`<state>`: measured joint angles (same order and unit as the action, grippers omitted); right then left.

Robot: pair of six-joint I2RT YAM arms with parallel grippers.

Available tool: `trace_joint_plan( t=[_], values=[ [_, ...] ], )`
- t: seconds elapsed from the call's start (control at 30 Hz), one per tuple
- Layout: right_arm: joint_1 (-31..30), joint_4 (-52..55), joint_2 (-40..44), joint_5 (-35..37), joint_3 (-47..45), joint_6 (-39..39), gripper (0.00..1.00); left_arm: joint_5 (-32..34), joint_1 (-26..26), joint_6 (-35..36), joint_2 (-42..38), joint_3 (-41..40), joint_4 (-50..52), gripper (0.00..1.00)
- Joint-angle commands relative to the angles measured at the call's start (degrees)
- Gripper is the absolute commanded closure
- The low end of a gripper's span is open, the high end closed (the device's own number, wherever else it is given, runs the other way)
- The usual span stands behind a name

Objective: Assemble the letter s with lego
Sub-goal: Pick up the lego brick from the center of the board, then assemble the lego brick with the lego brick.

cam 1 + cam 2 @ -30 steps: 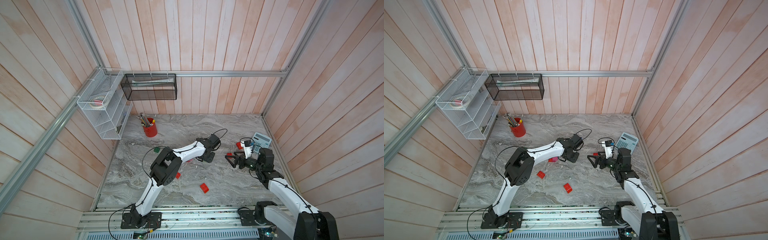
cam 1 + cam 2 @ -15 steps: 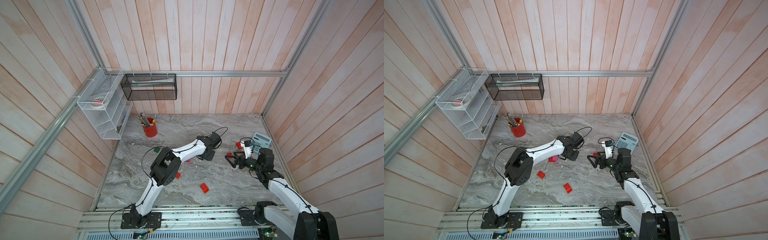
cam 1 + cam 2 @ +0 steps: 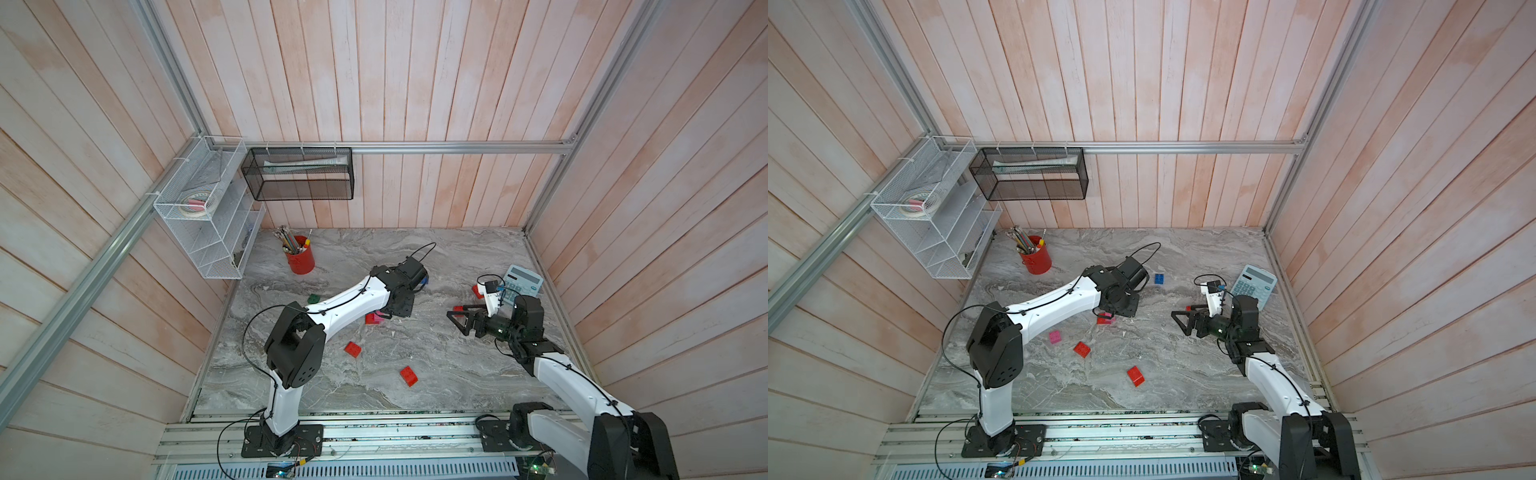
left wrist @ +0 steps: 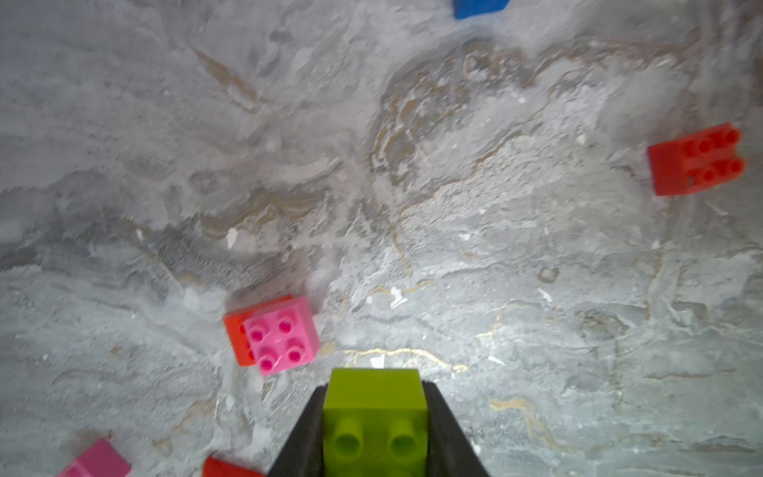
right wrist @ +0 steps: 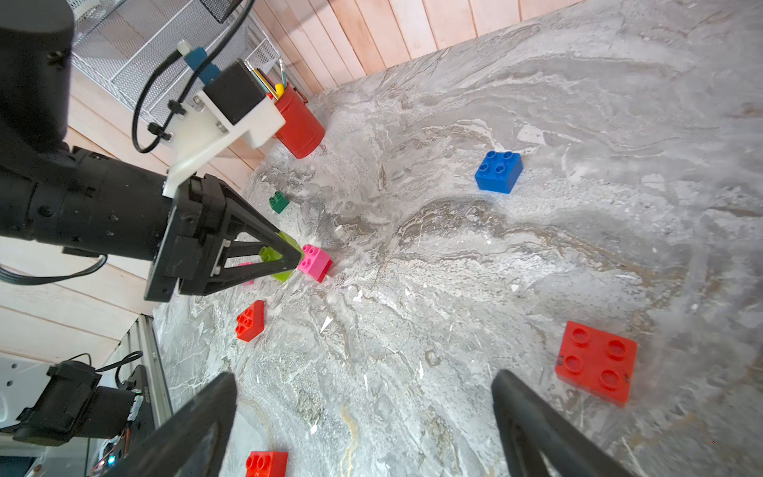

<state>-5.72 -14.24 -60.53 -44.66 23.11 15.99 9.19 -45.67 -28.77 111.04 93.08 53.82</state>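
My left gripper [image 4: 375, 388] is shut on a lime green lego brick [image 4: 373, 417], studs toward the camera, well above the marble table. Close beside it sits a pink brick stacked on a red one [image 4: 280, 334], also seen in the right wrist view [image 5: 314, 260]. Loose lego lies around: a blue brick [image 3: 1159, 279], a dark green one [image 3: 313, 298], a pink one [image 3: 1054, 336], and red ones [image 3: 352, 349] [image 3: 408, 376] [image 5: 595, 363]. My right gripper [image 5: 363, 384] hovers open at the right side [image 3: 455, 320], nothing between its fingers.
A red pencil cup [image 3: 300, 259] stands at the back left. A calculator [image 3: 523, 280] lies at the right wall behind the right arm. A white wire rack [image 3: 208, 220] and a black mesh basket [image 3: 301, 174] hang on the walls.
The left gripper has shifted slightly left and back with the lime green brick. The right arm has not moved.
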Motion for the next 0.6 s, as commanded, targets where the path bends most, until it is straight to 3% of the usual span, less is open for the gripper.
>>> trace_joint_plan(
  t=[0.0, 0.27, 0.57],
  values=[
    [-1.32, -1.92, -0.96, 0.18, -0.79, 1.28, 0.02, 1.52, 1.49, -3.41, -1.99, -3.33, 0.42, 0.69],
    [-3.68, -3.06, -2.69, 1.10, -0.45, 1.76, 0.02, 2.17, 4.82, -6.32, -4.14, -9.78, -3.35, 0.69],
    [-3.97, -3.07, -2.79, 1.26, -0.44, 1.95, 0.02, 2.81, 6.46, -6.64, -2.57, -8.74, -5.15, 0.69]
  ],
)
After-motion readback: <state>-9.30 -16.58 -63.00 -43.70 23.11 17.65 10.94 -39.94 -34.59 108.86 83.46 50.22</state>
